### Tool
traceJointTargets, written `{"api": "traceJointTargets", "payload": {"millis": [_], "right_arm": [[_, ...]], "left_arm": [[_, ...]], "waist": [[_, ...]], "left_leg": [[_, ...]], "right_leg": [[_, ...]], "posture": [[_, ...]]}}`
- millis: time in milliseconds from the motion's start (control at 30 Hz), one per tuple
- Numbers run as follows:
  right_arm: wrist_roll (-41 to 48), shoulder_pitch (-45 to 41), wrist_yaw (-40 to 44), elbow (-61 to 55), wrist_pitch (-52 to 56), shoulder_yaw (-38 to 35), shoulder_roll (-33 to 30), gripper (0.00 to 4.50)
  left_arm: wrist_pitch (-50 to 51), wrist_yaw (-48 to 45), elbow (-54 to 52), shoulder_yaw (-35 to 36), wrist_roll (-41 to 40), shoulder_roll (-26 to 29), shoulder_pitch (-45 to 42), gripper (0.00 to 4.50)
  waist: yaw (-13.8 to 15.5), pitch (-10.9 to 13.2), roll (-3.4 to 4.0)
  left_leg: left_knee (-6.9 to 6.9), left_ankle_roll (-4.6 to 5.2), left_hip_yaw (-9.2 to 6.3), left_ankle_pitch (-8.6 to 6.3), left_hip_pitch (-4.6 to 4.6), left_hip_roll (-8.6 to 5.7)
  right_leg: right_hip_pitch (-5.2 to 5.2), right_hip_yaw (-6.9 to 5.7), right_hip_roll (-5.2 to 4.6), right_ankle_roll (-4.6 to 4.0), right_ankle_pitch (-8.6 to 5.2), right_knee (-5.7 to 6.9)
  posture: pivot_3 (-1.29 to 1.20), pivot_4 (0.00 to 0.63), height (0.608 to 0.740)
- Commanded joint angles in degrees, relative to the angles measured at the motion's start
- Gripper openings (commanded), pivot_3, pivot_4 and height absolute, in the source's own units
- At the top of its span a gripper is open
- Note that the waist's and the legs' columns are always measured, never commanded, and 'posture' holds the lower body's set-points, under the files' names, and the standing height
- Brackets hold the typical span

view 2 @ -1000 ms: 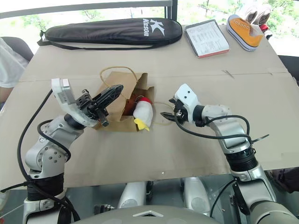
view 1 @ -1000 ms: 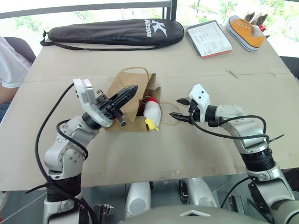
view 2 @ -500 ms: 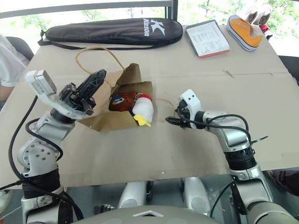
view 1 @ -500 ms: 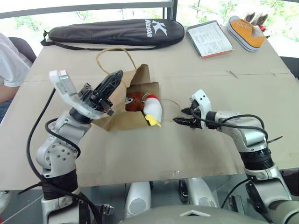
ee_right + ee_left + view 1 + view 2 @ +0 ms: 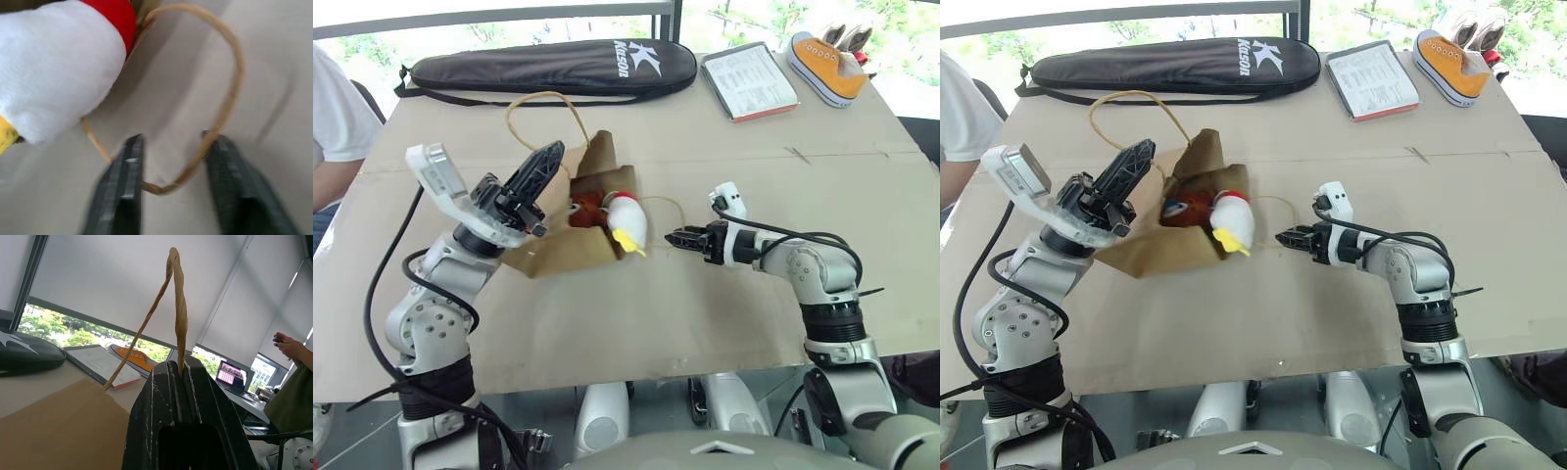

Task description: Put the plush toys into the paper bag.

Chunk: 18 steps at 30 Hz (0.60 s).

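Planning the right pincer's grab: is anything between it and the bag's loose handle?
Nothing visible. The loose handle lies flat with its end between the right pincer's open fingers; the white plush toy sits at the loop's far end, clear of them.

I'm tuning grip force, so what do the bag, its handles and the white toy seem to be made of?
The paper bag looks like matte brown kraft paper: it creases and holds folds. The cord handle seems to be twisted paper twine, with a visible spiral lay. The white plush toy shows fuzzy, soft pile, probably synthetic fleece over stuffing.
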Motion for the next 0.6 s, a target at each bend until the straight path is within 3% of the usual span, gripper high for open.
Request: {"api": "traceJointTargets", "payload": {"millis": [33,233,400,600], "right_arm": [[5.13,-1.04,0.47,-2.92,-0.59,-4.05,0.80,0.03],[16.64,-3.22,-0.29,-8.62,-0.30,-13.29,1.63,0.03],[32.74,-10.57,-7.23,-16.12,1.06,-20.42,3.00,0.03],[38.99,-12.58,-14.29,-19.56,2.15,-18.73,-0.85,0.03]], "left_arm": [[-1.00,0.67,-3.31,0.65,-1.13,-0.17,-0.05,0.00],[-0.92,2.11,-4.00,0.26,-1.79,-1.03,-0.20,0.00],[-1.01,1.59,-0.91,-0.50,-0.51,-0.40,-3.02,0.00],[-2.94,0.22,4.25,-4.34,8.20,1.47,-6.44,0.00]], "waist": [[0.14,0.00,0.00],[0.08,0.01,0.01],[0.05,0.04,0.04],[0.04,0.03,0.03]], "left_leg": [[0.00,0.00,0.00,0.00,-0.01,0.00],[0.02,0.00,0.00,0.00,-0.02,-0.01],[0.00,0.00,-0.03,0.00,-0.01,0.00],[-0.08,0.00,-0.04,0.00,-0.01,0.00]], "right_leg": [[0.00,-0.01,-0.01,0.01,0.01,0.00],[0.01,-0.01,-0.03,-0.03,-0.02,-0.01],[-0.01,-0.03,0.00,0.02,0.02,0.01],[0.01,-0.05,0.00,-0.02,-0.01,-0.08]], "posture": [[0.00,0.150,0.740],[0.00,0.150,0.740],[0.00,0.150,0.740],[0.00,0.150,0.740]]}}
